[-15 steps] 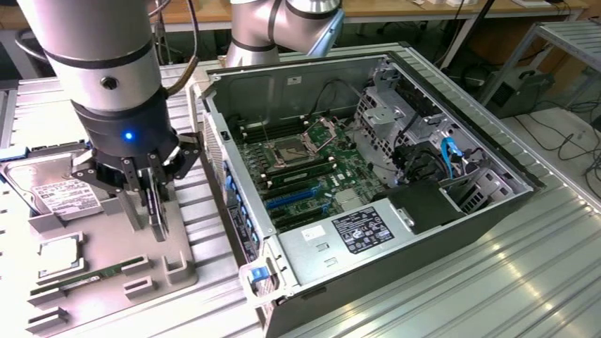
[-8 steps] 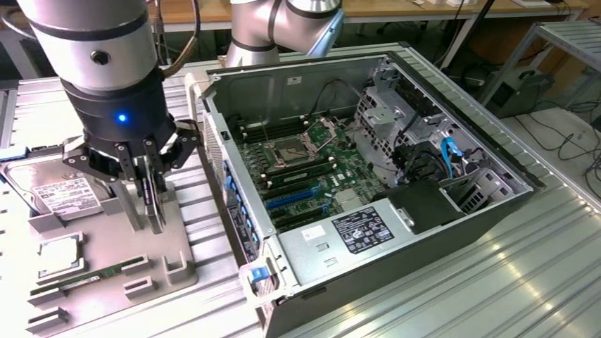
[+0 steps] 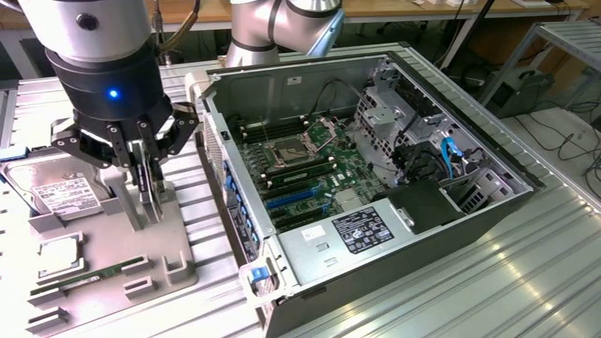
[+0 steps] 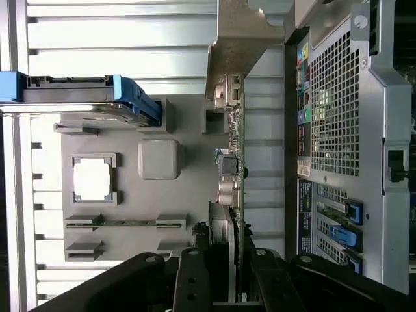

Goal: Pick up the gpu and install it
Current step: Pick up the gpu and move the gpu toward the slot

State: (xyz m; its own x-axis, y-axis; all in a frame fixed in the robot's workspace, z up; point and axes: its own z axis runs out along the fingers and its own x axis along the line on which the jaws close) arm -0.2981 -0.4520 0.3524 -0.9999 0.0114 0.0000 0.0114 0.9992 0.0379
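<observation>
From the exterior view, the gripper (image 3: 143,169) hangs over the gray tray (image 3: 179,260) beside the open computer case (image 3: 376,176), its fingers (image 3: 169,137) drawn narrow and pinching the gpu (image 3: 148,191), which stands upright and edge-on at the tray. A hard drive (image 3: 56,186), a processor chip (image 3: 58,255) and a RAM stick (image 3: 89,278) lie in the same tray. From the wrist view, the gpu (image 4: 237,169) runs edge-on between the dark fingers (image 4: 190,276), its metal bracket (image 4: 237,39) at the far end, between the tray (image 4: 159,159) and the case (image 4: 338,130).
</observation>
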